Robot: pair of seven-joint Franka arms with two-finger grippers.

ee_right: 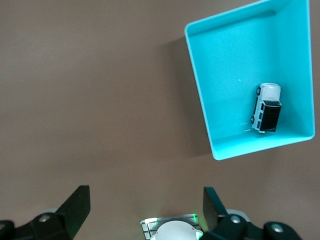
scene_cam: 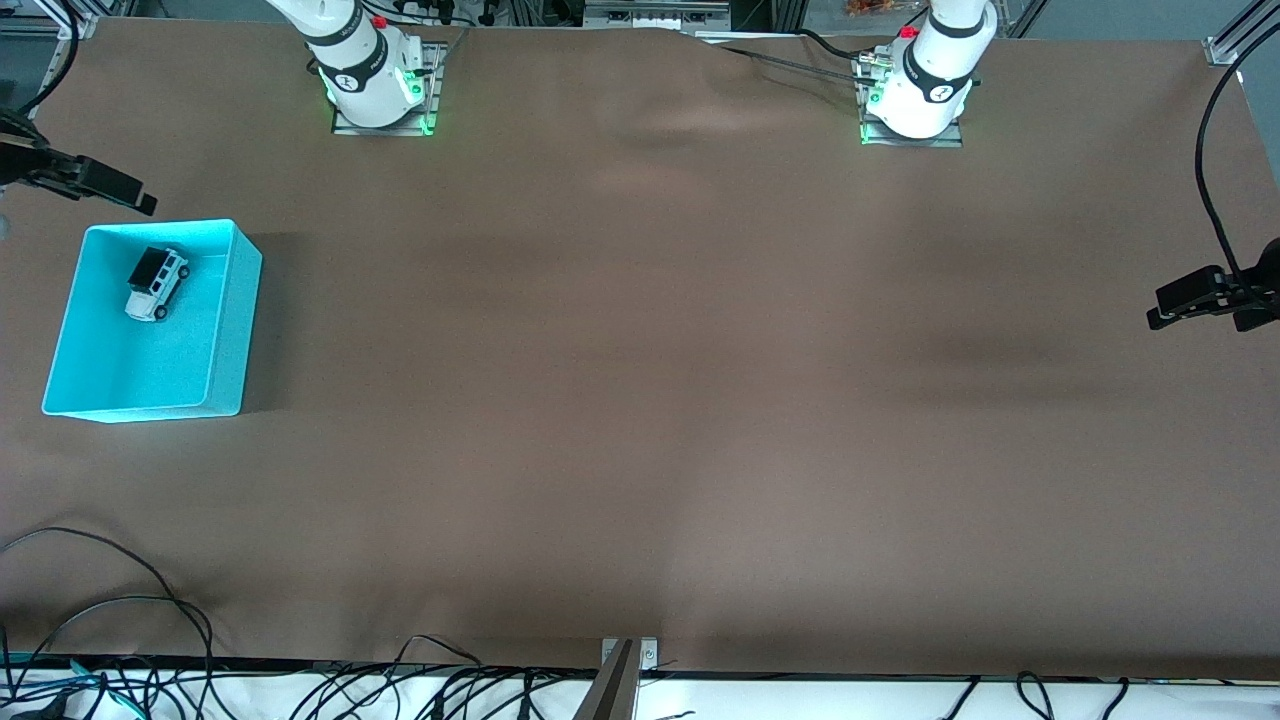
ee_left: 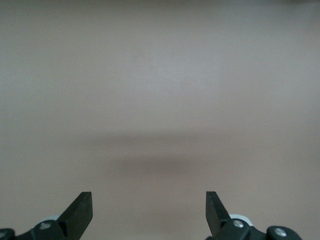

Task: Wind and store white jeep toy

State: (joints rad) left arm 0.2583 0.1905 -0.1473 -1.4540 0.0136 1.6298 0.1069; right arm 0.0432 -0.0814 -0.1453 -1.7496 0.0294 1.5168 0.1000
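Observation:
The white jeep toy (scene_cam: 157, 284) (ee_right: 266, 107), with a black rear roof, stands on its wheels inside the turquoise bin (scene_cam: 236, 300) (ee_right: 200, 80), in the half farther from the front camera. The bin sits at the right arm's end of the table. My right gripper (ee_right: 146, 200) (scene_cam: 110, 188) hangs open and empty high up beside the bin, touching nothing. At the left arm's end my left gripper (ee_left: 149, 205) (scene_cam: 1158, 308) is open over bare brown table, with nothing between its fingers.
Brown cloth covers the whole table (scene_cam: 640, 400). The two arm bases (scene_cam: 375, 85) (scene_cam: 915, 95) stand along the edge farthest from the front camera. Loose black cables (scene_cam: 150, 600) lie along the nearest edge, beside a metal bracket (scene_cam: 630, 655).

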